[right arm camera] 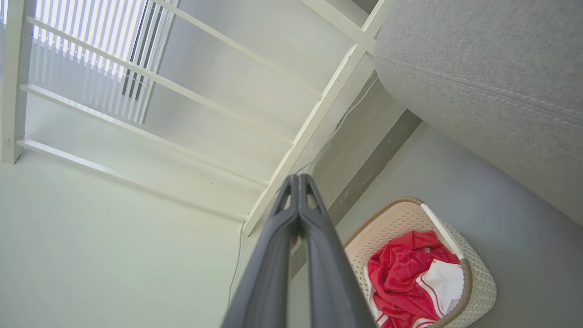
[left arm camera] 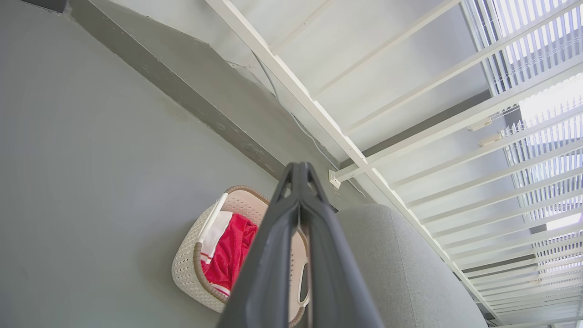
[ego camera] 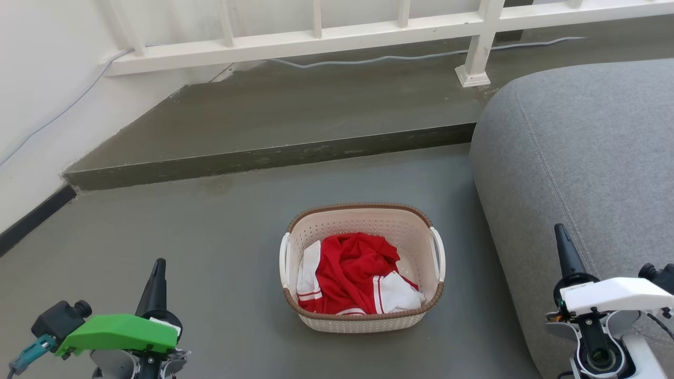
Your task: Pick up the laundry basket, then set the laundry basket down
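Observation:
The laundry basket [ego camera: 363, 316] stands upright on the grey floor, cream with perforated walls, a brown rim and white side handles; it also appears in the left wrist view as the basket [left arm camera: 186, 269] and in the right wrist view as the basket [right arm camera: 480, 278]. Red and white clothing [ego camera: 350, 271] lies inside it. My left gripper [ego camera: 158, 266] is at the lower left, well apart from the basket, fingers pressed together and empty. My right gripper [ego camera: 561, 231] is at the lower right beside the sofa, also shut and holding nothing.
A grey sofa [ego camera: 584, 173] fills the right side, close to the basket. Behind the basket runs a raised concrete step [ego camera: 274, 155] with a white railing [ego camera: 326, 37] and a cable. A white wall [ego camera: 42, 89] borders the left.

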